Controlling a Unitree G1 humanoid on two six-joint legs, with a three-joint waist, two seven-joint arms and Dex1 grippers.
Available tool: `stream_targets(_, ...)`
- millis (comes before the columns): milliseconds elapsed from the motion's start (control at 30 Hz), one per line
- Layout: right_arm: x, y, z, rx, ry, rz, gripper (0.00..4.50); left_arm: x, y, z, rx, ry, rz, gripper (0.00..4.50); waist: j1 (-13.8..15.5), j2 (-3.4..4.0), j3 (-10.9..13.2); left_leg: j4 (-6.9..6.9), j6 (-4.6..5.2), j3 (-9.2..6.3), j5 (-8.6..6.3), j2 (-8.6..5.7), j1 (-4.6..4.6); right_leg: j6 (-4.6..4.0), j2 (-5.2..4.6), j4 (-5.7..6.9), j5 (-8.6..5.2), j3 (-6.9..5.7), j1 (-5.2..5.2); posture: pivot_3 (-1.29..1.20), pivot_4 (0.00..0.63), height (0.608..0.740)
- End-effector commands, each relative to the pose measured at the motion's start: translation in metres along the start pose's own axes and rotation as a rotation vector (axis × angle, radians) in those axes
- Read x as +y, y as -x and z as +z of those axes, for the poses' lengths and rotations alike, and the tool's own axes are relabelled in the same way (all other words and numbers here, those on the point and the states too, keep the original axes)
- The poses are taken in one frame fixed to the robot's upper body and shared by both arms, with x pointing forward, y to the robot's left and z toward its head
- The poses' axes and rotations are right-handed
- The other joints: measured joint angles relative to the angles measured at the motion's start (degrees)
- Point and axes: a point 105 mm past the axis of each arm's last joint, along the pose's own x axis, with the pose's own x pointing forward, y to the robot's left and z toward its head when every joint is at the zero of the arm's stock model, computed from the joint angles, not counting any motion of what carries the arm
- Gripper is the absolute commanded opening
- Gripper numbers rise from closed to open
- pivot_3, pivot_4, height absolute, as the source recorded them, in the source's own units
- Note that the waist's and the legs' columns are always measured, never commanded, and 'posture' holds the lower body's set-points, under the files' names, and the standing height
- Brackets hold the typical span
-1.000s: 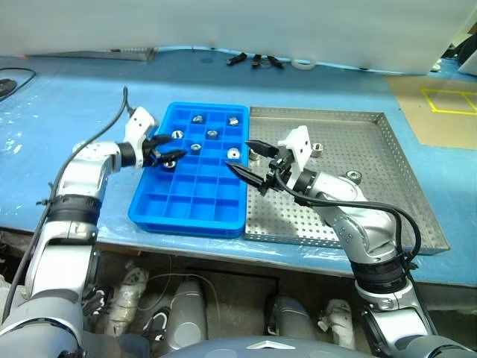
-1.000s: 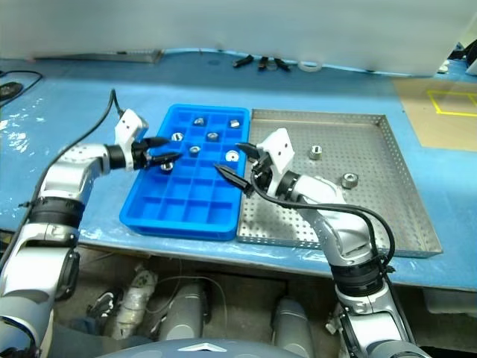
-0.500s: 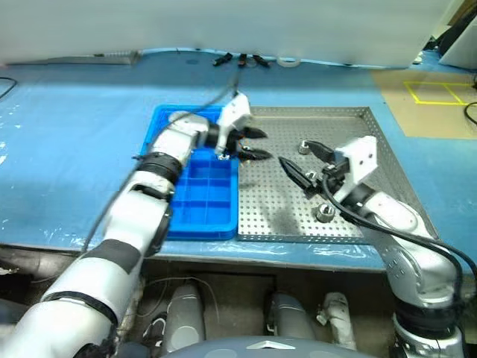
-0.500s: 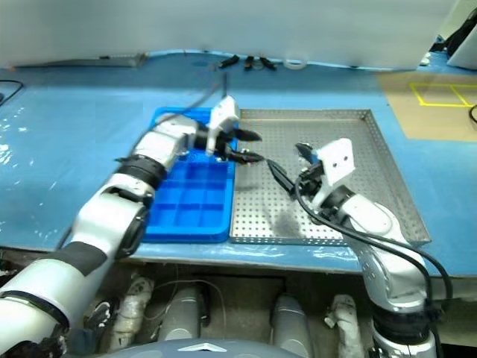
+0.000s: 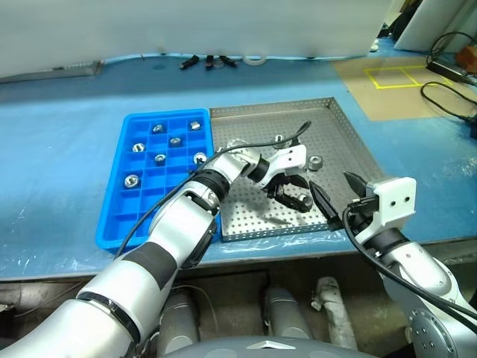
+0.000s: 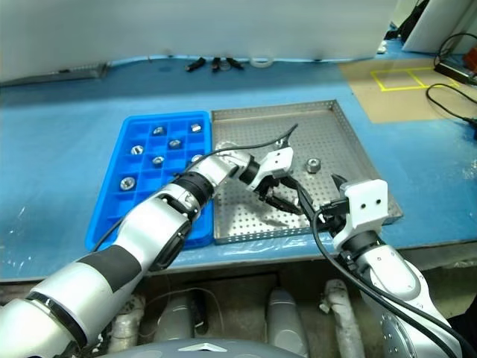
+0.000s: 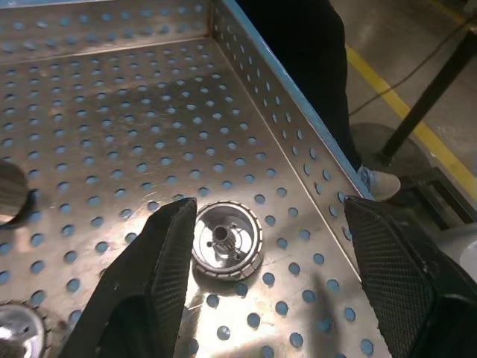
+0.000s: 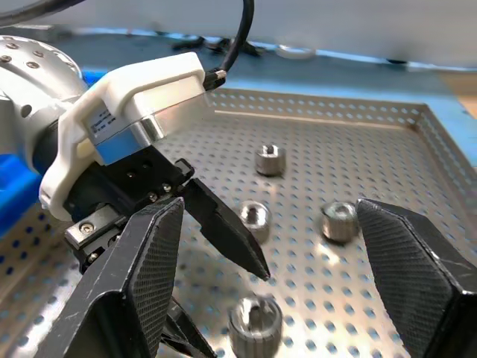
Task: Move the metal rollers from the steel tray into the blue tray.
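**Left Claw Straddles a Roller in the Steel Tray**

While the wide blue table covering (image 5: 59, 142) carries everything, the largest task item on it is the shallow square tray of grey perforated sheet steel (image 5: 339, 123), lying just beside the narrower bright blue plastic tray with its grid of square compartments (image 5: 112, 205). Several short, shiny silver metal rollers (image 5: 162, 157) already sit one to a compartment in the far rows of the blue tray. Others lie loose on the steel tray, one of them near its middle (image 5: 315, 161).

Reaching across from the blue tray's side, the left gripper (image 5: 293, 192) hangs low over the steel tray with its two black fingers spread apart and nothing between them but air. Its wrist view shows a knurled roller (image 7: 226, 240) standing on end, hole upward, directly ahead and between the fingertips, closer to one finger than the other. That roller looks like the next pick: a short drop and a squeeze across its round side should do, after a slight shift to centre it.

Nearer the tray's front edge, the right gripper (image 5: 337, 195) stands partly spread and empty, farther from that roller than the left.
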Motion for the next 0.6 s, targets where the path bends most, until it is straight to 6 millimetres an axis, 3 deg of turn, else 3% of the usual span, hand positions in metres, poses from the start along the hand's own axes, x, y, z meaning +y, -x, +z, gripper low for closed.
stream_targets(33, -0.003, 0.008, 0.011, -0.048, 0.034, -0.048, 3.91, 0.004, -0.008, -0.007, 0.049, -0.023, 0.062, 3.3, -0.94, 0.0, 0.0, 0.05, 0.05, 0.0, -0.03, -0.02, -0.02, 0.01, -0.02, -0.01, 0.0, 0.0, 0.03, -0.78, 0.15, 0.74)
stream_targets(500, -0.003, 0.013, 0.004, -0.027, 0.035, -0.082, 3.91, 0.005, -0.027, -0.024, 0.111, 0.047, 0.161, 3.3, -8.07, -0.01, 0.01, 0.85, 1.01, -0.03, -0.68, -0.76, -0.21, 0.42, -0.87, -0.39, -0.19, -0.51, 0.62, -0.82, 0.15, 0.74)
stream_targets(600, -0.003, 0.013, 0.003, -0.027, 0.034, -0.086, 3.91, 0.006, -0.024, -0.033, 0.144, 0.049, 0.185, 2.77, -9.59, 0.0, 0.0, 0.87, 1.17, -0.12, -0.78, -0.8, -0.23, 0.61, -0.88, -0.88, -0.08, -0.6, 0.95, -0.82, 0.15, 0.74)
